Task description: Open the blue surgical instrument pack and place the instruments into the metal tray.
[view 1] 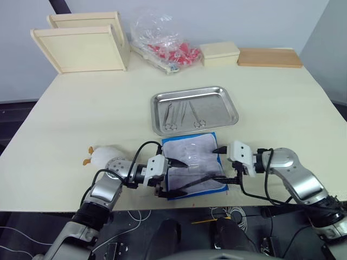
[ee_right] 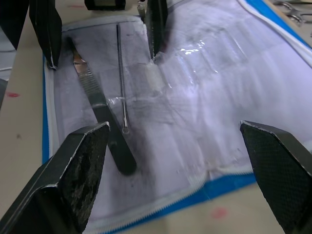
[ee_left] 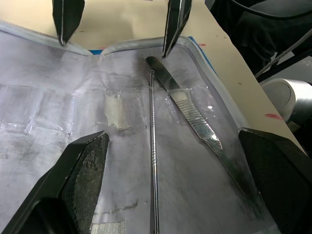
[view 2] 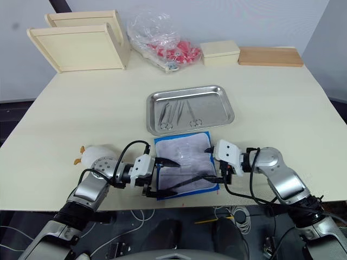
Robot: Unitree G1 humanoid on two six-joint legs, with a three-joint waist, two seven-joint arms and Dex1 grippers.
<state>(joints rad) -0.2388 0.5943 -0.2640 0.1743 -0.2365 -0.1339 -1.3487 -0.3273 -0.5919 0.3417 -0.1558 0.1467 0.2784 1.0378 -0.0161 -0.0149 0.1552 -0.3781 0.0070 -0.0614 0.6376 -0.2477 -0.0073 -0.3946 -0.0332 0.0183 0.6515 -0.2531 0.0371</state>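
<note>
The blue surgical instrument pack lies unzipped near the table's front edge, with its pale lining facing up. A slim probe and a flat scalpel handle rest on the lining. My left gripper reaches in from the pack's left side, open, its fingers straddling both tools without touching them. Facing it from the pack's right side is my right gripper, also open over the lining. Just behind the pack, the metal tray holds several ring-handled instruments.
A white plush duck lies beside my left arm. Two pale wooden framed trays, a clear plastic bag of red items, a cream box and a wooden board line the back. The pack almost reaches the table's front edge.
</note>
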